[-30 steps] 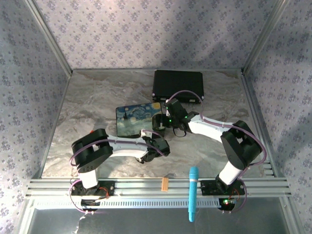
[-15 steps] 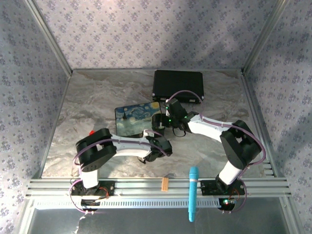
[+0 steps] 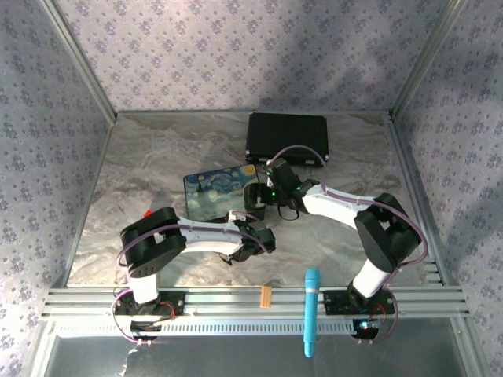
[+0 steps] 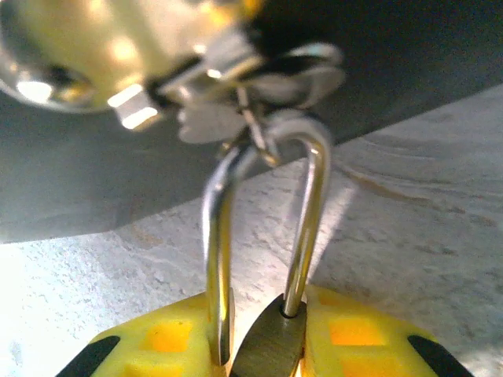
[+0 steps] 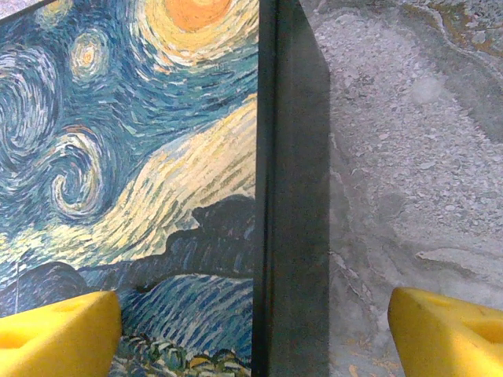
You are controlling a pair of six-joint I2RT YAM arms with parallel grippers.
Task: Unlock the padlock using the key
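The left gripper (image 4: pixel 261 345) is closed on the padlock (image 4: pixel 266 357), its yellow fingers (image 4: pixel 157 345) pressed against either side of the brass body. The silver shackle (image 4: pixel 308 196) rises from between them and loops through the clasp (image 4: pixel 259 78) on the dark side of the box; the metal there is blurred and bright. Pale marble bench (image 4: pixel 424 220) lies beneath.

From above, the left arm reaches across the bench (image 3: pixel 141 165) and its gripper (image 3: pixel 250 236) sits by the near right corner of the painted box (image 3: pixel 216 192). The right gripper (image 3: pixel 258 196) is at the box's right edge.

In the right wrist view, that gripper (image 5: pixel 251 334) is spread wide, one yellow fingertip (image 5: pixel 55 330) over the painted lid (image 5: pixel 118 157) and the other over the bench, with the box's dark side (image 5: pixel 291 196) between them. It holds nothing.

A black case (image 3: pixel 287 137) lies at the far side of the bench. A blue stick (image 3: pixel 312 310) and an orange-tan strip (image 3: pixel 266 296) rest on the rail (image 3: pixel 212 300) at the near edge.
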